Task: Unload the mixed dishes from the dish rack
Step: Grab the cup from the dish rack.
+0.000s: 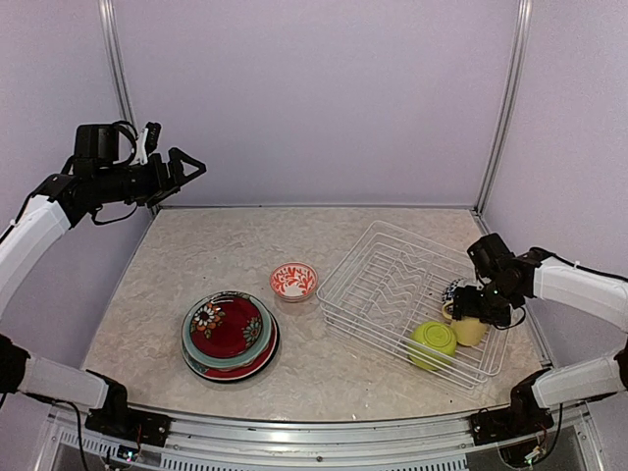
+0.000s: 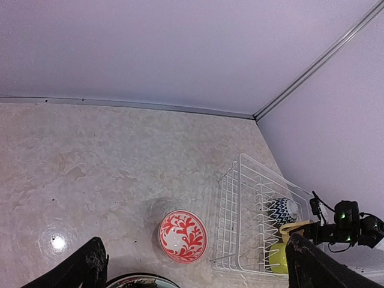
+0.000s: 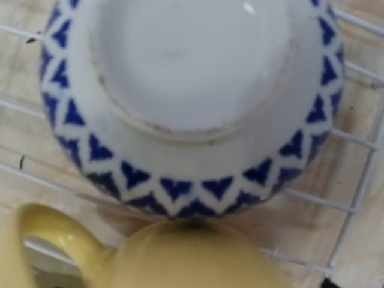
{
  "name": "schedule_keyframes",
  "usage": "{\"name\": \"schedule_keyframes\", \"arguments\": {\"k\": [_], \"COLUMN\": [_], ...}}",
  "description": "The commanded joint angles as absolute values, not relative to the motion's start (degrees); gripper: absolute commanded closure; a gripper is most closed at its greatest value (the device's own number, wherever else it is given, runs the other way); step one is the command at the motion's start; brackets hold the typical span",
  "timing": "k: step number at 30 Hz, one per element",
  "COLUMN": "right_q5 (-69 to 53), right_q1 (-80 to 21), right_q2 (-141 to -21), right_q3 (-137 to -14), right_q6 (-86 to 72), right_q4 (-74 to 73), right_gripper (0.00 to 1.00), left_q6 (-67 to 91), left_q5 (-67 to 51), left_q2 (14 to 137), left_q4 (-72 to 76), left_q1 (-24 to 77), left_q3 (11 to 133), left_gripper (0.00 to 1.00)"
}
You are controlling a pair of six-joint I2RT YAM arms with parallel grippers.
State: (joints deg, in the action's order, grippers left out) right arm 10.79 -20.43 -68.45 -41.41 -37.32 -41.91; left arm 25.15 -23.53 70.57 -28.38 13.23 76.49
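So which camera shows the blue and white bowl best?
The right wrist view: the blue and white bowl fills the picture, its base and blue triangles clear. The top view shows only a small bit beside the right pincer. The left wrist view shows it tiny, far off in the dish rack.

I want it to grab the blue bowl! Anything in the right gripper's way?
The yellow mug is in the way: it lies between the right gripper's fingers, close beside the blue-white bowl in the dish rack.

Dish rack point(image 1: 373, 285) holds upturned blue-white bowl point(image 3: 192, 102), yellow mug point(image 3: 180, 258) and lime bowl point(image 1: 433, 340) in its near-right corner. Red-white bowl point(image 1: 293, 281) and stacked plates point(image 1: 230, 334) lie left of it.
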Motion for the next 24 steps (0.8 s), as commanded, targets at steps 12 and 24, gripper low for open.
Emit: {"name": "schedule_keyframes", "arguments": {"k": [12, 24], "right_q5": [14.3, 10.6], "right_q1": [-19.5, -19.6], "right_q2": [-63.6, -60.6], "right_q3": [-38.3, -39.3], "right_q6": [-41.0, -39.7], "right_q4": [-38.3, -39.4], "right_gripper": [0.08, 0.51], "left_q6": [24.1, 24.0], "left_q5": [-23.6, -23.2], "left_q2": [70.3, 70.3], "left_q4": [-28.5, -28.6], "left_q1": [13.7, 14.0], "left_q3": [77.4, 77.5], "left_gripper": [0.01, 0.01]}}
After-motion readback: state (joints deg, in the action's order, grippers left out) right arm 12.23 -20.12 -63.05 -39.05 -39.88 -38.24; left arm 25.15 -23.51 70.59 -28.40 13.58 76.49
